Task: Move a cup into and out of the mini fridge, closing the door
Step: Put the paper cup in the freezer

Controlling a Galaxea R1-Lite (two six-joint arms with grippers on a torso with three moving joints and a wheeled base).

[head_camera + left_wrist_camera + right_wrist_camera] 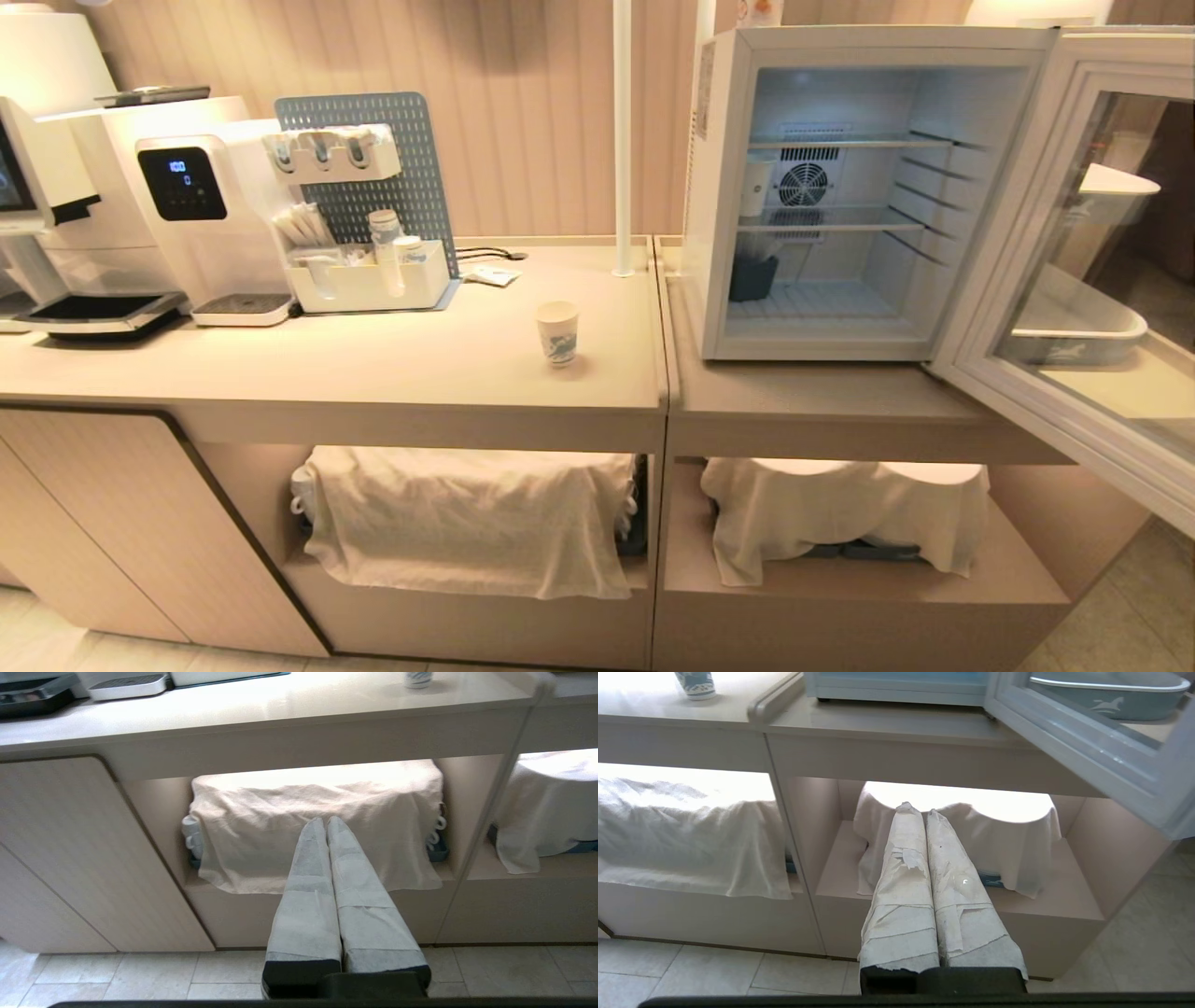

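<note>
cup [557,332] on counter, fridge door [1074,271] open

Water dispenser [201,219] beside pegboard organizer [369,219]; 2 draped cloths [467,518] below.

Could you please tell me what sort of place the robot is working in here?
Probably a café-style drinks counter or office pantry: a water dispenser and a condiment organiser stand on the countertop, with an open mini fridge beside them.

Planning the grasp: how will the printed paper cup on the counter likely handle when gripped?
The cup looks like thin paper, so probably light and easily crushed. It stands upright, narrower at its base, so a sideways nudge may tip it. Whether it holds liquid can't be seen.
</note>
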